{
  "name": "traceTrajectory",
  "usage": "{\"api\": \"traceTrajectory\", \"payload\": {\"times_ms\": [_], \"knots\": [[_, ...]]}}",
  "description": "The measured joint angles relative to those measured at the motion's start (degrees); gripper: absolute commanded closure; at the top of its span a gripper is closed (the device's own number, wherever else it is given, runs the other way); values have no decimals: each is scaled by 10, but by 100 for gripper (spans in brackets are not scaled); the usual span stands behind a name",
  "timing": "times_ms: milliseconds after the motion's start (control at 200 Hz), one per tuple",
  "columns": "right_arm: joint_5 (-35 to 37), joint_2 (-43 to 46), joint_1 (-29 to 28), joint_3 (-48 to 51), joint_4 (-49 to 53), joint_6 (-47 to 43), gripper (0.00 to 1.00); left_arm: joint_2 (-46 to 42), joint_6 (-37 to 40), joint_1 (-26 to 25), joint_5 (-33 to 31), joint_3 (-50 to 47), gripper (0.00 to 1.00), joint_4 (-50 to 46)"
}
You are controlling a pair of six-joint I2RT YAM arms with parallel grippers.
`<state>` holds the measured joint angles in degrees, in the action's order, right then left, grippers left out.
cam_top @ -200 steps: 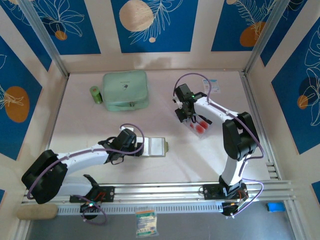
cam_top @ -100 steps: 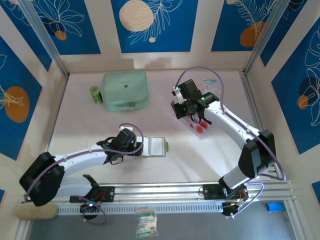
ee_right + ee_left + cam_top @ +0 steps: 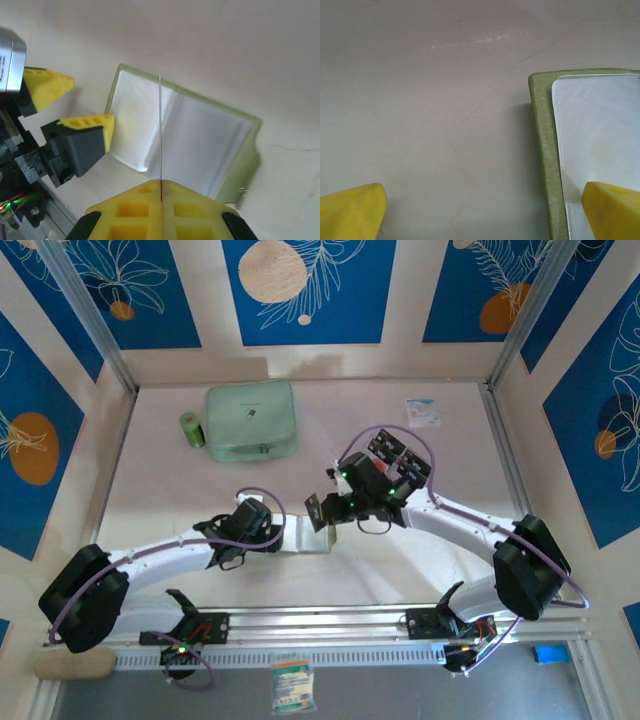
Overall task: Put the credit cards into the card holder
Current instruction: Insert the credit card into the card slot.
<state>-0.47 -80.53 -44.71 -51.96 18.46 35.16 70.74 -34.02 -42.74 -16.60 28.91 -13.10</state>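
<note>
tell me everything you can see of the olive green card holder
The small olive-green fabric card holder lies open on the pale table, clear pale plastic sleeves facing up either side of a centre fold. The open left gripper straddles one edge, a yellow fingertip over the sleeve; contact unclear.

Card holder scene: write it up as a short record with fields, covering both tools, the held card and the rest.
card holder: lying open on the table, pale inside up
left tool: open, holding nothing, one finger over the holder's end, the other over bare table
right tool: shut on a card
card: held edge-on above the holder's inside, not yet inserted
other cards: dark ones lying farther back on the table
</note>
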Motion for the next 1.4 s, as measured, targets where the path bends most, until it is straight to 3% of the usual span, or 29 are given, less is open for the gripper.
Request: {"api": "traceTrajectory", "payload": {"times_ms": [505,945,1400], "knots": [[-18,-104,-30,23,-122,90,100,-12,-1,0,-2,0,0,-4],[-28,-108,-30,34,-145,103,100,-22,1,0,2,18,0,-15],[-30,-107,-30,37,-147,108,100,32,0,0,11,37,0,-7]]}}
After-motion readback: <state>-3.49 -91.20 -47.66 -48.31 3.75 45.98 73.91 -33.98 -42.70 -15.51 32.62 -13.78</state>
